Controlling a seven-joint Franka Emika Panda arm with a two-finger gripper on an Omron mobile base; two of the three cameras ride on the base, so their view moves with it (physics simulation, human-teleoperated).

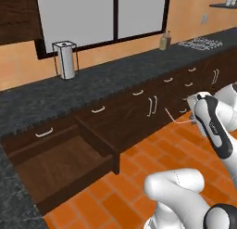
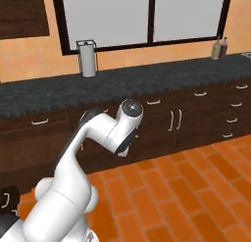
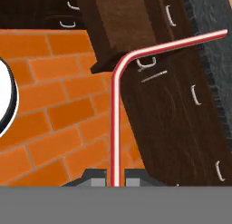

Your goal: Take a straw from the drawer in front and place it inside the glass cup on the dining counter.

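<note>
My gripper (image 3: 115, 177) is shut on the straw (image 3: 114, 119), a thin red-and-white striped tube. It rises straight from between the fingertips, then bends sharply off to one side. In the left base view the straw (image 1: 174, 120) is a faint pale line sticking out of the gripper (image 1: 190, 120) above the floor, well right of the drawer (image 1: 69, 163). That dark brown wooden drawer stands pulled out and looks empty. The hand view has the drawer (image 3: 122, 19) beyond the straw's bend. The glass cup and the dining counter are out of view.
A black speckled counter (image 1: 92, 86) runs over dark cabinets with small silver handles. On it stand a paper towel holder (image 1: 65, 59) and two bottles (image 1: 164, 40). Orange brick floor (image 1: 152, 158) lies below. My own arm (image 2: 105, 133) blocks the middle of the right base view.
</note>
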